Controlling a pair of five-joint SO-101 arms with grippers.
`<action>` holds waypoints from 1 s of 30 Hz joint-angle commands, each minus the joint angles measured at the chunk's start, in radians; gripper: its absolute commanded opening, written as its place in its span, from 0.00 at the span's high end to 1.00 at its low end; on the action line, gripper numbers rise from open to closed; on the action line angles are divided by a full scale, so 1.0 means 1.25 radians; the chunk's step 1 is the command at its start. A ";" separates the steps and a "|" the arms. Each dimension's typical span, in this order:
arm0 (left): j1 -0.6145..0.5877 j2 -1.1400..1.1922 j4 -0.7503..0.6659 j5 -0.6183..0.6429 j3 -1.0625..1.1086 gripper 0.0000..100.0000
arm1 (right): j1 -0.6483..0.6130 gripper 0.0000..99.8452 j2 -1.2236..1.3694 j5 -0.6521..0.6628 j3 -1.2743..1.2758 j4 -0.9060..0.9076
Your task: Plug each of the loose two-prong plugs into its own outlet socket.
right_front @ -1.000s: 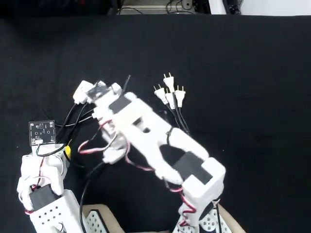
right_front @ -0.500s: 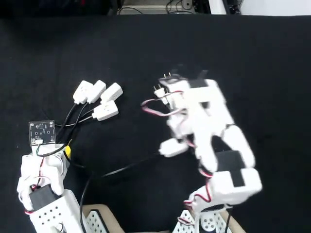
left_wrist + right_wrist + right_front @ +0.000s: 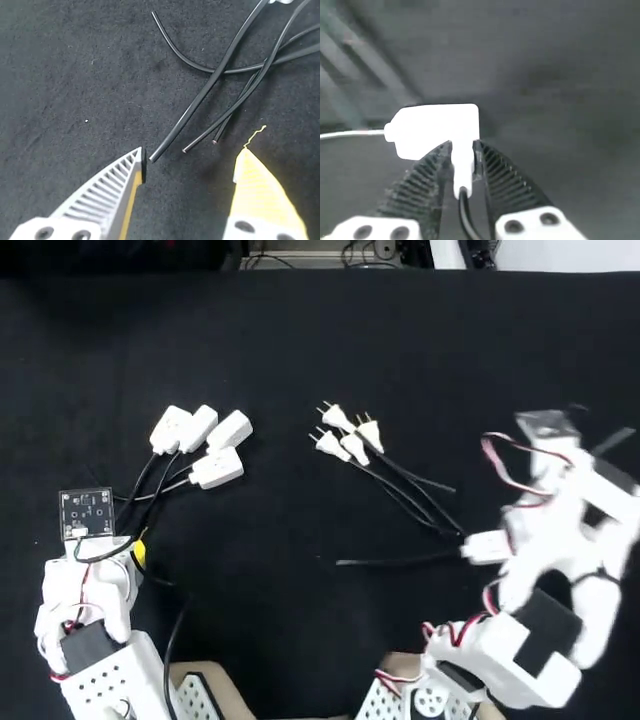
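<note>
Four white plugs [image 3: 352, 448], white connector [image 3: 437, 127] in right gripper [image 3: 463, 147]

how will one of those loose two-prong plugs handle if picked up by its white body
Probably light: the two-prong plug is a small white body on a thin black cord. The cord lies in loose bends, so likely floppy and will trail. Neighbouring plugs lie close and may shift.

I'm seeing a black cloth [image 3: 300, 330] spreading under and around both sets of jaws. Far beyond them, dark cables [image 3: 365, 252] are lying beside a white surface [image 3: 570, 254]. Behind them, a tan board [image 3: 240, 702] is showing.
</note>
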 commanded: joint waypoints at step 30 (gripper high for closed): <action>0.020 -0.006 -0.017 -0.006 0.006 0.71 | 0.243 0.98 0.715 0.059 -0.996 0.198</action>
